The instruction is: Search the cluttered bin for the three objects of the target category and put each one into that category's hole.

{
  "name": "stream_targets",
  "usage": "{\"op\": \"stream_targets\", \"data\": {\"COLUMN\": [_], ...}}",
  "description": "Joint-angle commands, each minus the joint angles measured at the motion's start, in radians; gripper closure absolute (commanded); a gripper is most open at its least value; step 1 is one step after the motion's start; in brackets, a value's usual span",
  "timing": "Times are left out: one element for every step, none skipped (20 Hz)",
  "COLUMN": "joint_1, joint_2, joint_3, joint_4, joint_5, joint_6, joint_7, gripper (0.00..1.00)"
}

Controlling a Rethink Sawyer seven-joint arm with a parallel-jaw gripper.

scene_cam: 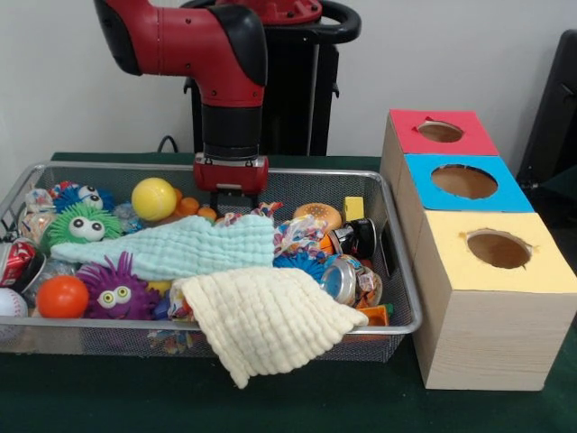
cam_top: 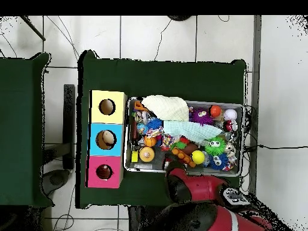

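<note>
The wire mesh bin (scene_cam: 108, 326) is full of toys and also shows in the overhead view (cam_top: 242, 139). My gripper (scene_cam: 231, 200) is down inside the bin near its back edge, just behind a mint cloth (scene_cam: 180, 248) and next to a yellow ball (scene_cam: 154, 198). In the overhead view the arm (cam_top: 191, 185) covers it. No duck, tiger or bear shows clearly; small orange bits (scene_cam: 189, 206) lie beside the gripper. The red box's hole (scene_cam: 440, 132) is the farthest back on the right and also shows in the overhead view (cam_top: 104, 172).
A cream cloth (scene_cam: 266, 320) drapes over the bin's front rim. Green (scene_cam: 83, 225) and purple (scene_cam: 115, 290) puffer balls and an orange ball (scene_cam: 62, 296) lie at the left. The blue box (scene_cam: 464, 181) and yellow box (scene_cam: 498, 249) stand in front of the red one.
</note>
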Motion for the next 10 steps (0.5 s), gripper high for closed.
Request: {"op": "stream_targets", "data": {"joint_1": [-0.078,-0.092,-0.082,-0.081,-0.086,-0.100,-0.110,-0.125,-0.133,-0.126], "joint_2": [0.093,0.087,0.075,0.058,0.048,0.022,0.017,0.016,0.010,0.020], "joint_3": [0.011,0.026,0.017,0.015,0.020,0.042,0.053,0.068,0.080,0.068], "joint_4": [-0.304,-0.299,-0.298,-0.288,-0.280,-0.268,-0.264,-0.256,-0.254,-0.259], "joint_5": [-0.006,-0.009,-0.008,-0.021,-0.021,-0.031,-0.038,-0.038,-0.043,-0.049], "joint_6": [0.118,0.105,0.116,0.078,0.066,0.103,0.104,0.098,0.116,0.086], "joint_7": [0.001,0.015,0.013,0.019,0.028,0.019,0.019,0.031,0.025,0.030], "gripper": [0.00,0.00,0.00,0.00,0.00,0.00,0.00,0.00,0.00,0.00]}}
